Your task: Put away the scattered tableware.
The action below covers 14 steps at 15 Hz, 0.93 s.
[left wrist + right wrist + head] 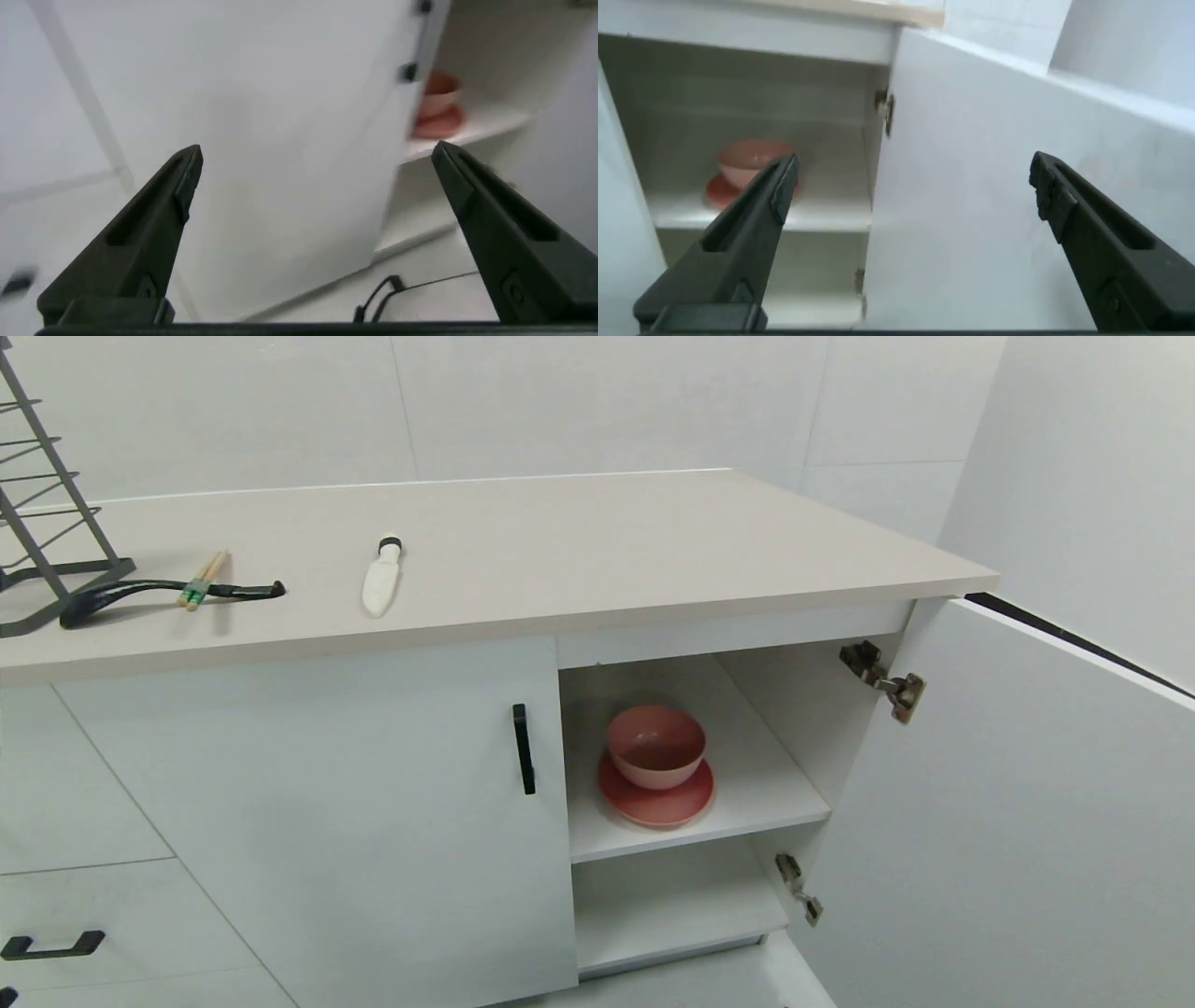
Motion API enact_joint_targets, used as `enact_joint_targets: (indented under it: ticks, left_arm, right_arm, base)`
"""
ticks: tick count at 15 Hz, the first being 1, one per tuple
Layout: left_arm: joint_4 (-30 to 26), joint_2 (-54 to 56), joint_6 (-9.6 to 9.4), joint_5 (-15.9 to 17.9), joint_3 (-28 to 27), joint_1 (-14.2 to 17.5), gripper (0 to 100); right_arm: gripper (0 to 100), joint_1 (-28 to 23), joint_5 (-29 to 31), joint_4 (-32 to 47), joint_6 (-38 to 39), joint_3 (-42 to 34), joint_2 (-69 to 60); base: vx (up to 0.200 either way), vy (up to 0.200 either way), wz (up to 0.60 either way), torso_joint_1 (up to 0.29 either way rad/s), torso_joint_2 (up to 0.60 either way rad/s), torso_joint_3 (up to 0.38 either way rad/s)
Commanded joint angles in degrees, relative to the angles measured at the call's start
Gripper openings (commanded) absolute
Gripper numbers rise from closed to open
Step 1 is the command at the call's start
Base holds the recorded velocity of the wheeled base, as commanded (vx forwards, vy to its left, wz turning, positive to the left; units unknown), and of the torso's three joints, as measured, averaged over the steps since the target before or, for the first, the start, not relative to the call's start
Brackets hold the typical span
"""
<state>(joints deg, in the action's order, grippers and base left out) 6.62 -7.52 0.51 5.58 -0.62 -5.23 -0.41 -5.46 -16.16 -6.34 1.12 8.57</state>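
On the beige countertop (579, 541) lie a black ladle (140, 593), a pair of wooden chopsticks (201, 581) resting across it, and a white utensil with a black band (381, 581). A pink bowl (655, 745) sits on a red plate (653, 798) on the upper shelf of the open cabinet. My left gripper (316, 147) is open, low in front of the shut cabinet door (280, 140), with the bowl (441, 86) off to one side. My right gripper (913, 159) is open before the open compartment, facing the bowl (747, 161) and the swung-out door (990, 187).
A dark wire rack (37, 523) stands at the counter's left end. The right cabinet door (1008, 821) stands swung out wide. The left door with its black handle (524, 749) is shut. A lower shelf (672, 905) lies beneath the bowl's shelf. Drawers with a black handle (51, 945) sit at the lower left.
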Motion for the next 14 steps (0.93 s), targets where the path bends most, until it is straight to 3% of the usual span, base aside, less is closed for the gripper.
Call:
enact_joint_targets:
  ticks: [1,3,4,5,6,8,11,14]
  left_arm:
    - [-1.7,2.2,0.02,-1.8,0.6,0.5,100]
    - [-2.7,2.2,0.54,-3.6,0.6,0.5,100]
    - [-3.2,2.2,0.45,-4.6,0.6,0.5,100]
    - [-4.3,2.2,0.63,-7.9,0.6,0.6,100]
    - [-4.4,2.2,1.07,-8.3,0.6,0.6,100]
    - [-4.7,4.3,0.72,-8.0,0.6,6.3,100]
    - [-5.7,4.4,0.89,-7.3,0.6,6.7,100]
    - [-6.5,7.5,-0.07,-6.3,0.6,5.3,100]
  right_arm:
    - [100,0.3,1.0,6.2,3.3,-1.1,-8.6]
    - [100,0.3,1.5,15.5,3.6,-1.1,-8.6]
    - [100,0.3,2.2,17.6,5.0,-0.9,-8.6]
    - [100,0.3,2.6,16.7,6.3,-0.9,-8.6]
    - [100,0.3,3.1,16.7,6.5,-0.9,-8.6]
    - [100,0.3,3.3,16.6,6.4,-0.9,-8.6]
    - [100,0.3,3.3,16.7,7.0,-0.9,-8.6]
    - [100,0.3,3.4,16.7,7.0,-0.9,-8.6]
  base:
    - [0.0,0.0,0.0,0.0,0.0,0.0]
    - [0.0,0.0,0.0,0.0,0.0,0.0]
    - [0.0,0.0,0.0,0.0,0.0,0.0]
    - [0.0,0.0,0.0,0.0,0.0,0.0]
    - [0.0,0.0,0.0,0.0,0.0,0.0]
    - [0.0,0.0,0.0,0.0,0.0,0.0]
    - [0.0,0.0,0.0,0.0,0.0,0.0]
    - [0.0,0.0,0.0,0.0,0.0,0.0]
